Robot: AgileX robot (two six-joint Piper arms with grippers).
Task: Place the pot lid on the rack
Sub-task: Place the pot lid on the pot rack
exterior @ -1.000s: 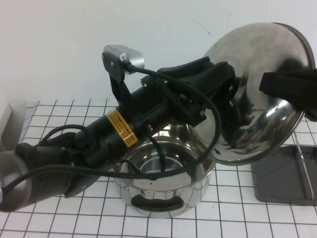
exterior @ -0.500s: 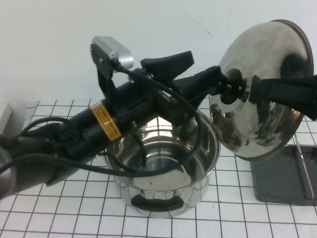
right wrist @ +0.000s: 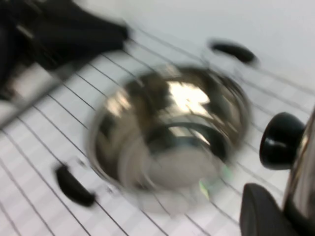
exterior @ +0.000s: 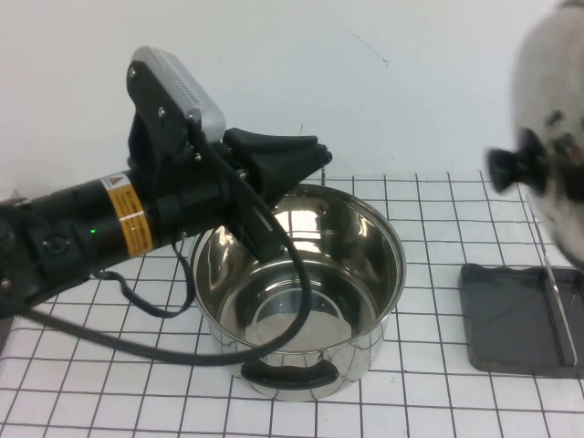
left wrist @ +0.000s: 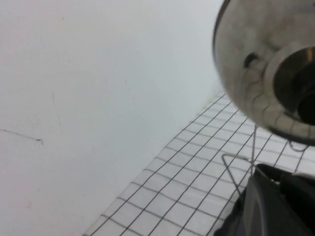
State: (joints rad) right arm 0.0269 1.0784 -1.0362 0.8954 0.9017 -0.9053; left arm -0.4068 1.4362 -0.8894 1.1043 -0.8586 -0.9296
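- The left gripper is black. Its two fingers are pressed together into one point, and nothing is between them.
- It hangs in the air over the back edge of a deep, shiny steel pot with black handles. The pot is open on top and stands just below the gripper.
- The round, shiny steel pot lid with a black round knob is up in the air, well off to the right of the left gripper. It does not touch that gripper.
- The lid stands almost on its edge, and its knob points back toward the left gripper.
- In the right wrist view, the right gripper is at the rim of the lid. One black finger lies tight against the lid's edge. The gripper is clamped on the lid and holds it up.
- Seen from the right gripper, the knob is just beside it and the pot is farther off, down on the table.
- The dark grey flat rack with a raised rim lies below the lid and the right gripper. The lid is not on it.
- A thin wire frame stands up from the rack, right under the lid.
- The pot and the rack sit apart on a white table with black grid lines.
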